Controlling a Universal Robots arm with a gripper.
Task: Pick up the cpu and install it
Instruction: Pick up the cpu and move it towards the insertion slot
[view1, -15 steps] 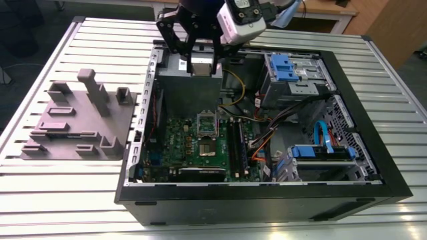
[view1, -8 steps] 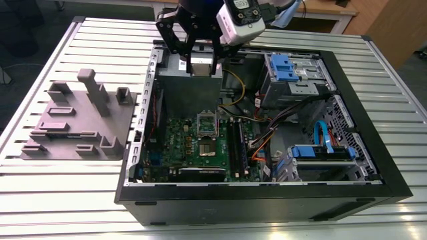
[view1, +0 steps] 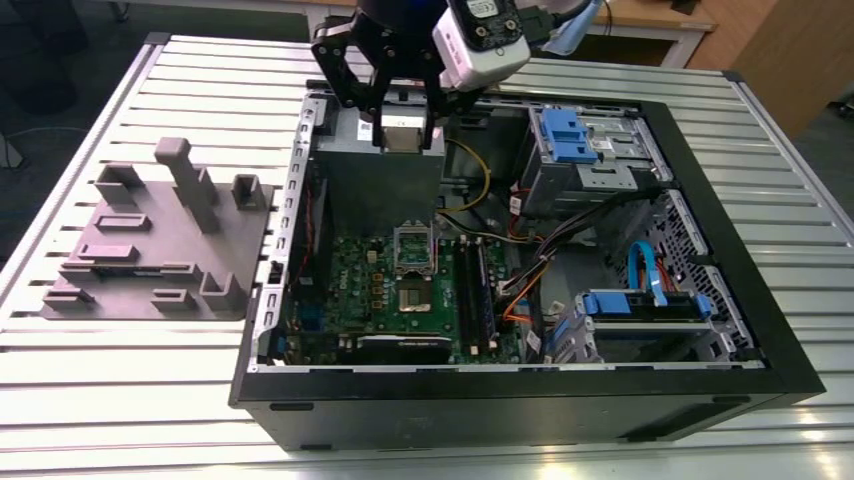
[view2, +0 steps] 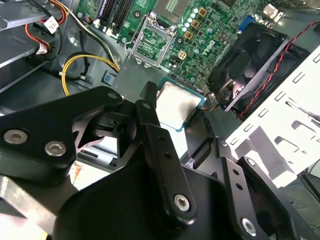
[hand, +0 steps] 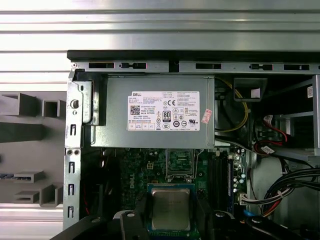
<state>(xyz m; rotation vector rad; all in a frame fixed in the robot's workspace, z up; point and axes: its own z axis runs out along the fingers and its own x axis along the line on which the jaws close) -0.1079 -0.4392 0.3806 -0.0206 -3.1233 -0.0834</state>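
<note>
The cpu (view1: 404, 130) is a small flat square chip with a silvery top plate, and my gripper (view1: 404, 122) is shut on it. It hangs above the back of the open computer case (view1: 747, 300), over the grey metal box with a white label (hand: 155, 117). In both wrist views the cpu (view2: 176, 106) (hand: 171, 209) sits between black fingers (view2: 149, 112), its metal top facing the camera. The shiny socket frame (view1: 415, 250) (view2: 149, 44) (hand: 180, 163) on the green motherboard (view1: 354, 290) stands below and forward of the chip, its hollow centre bare.
A grey moulded tray (view1: 147, 250) with raised blocks lies on the slatted table at the exterior view's left. Inside the case are blue drive brackets (view1: 574, 130), bundled cables (view1: 534, 270), memory slots (view1: 474, 290) and a black fan (view2: 250, 60).
</note>
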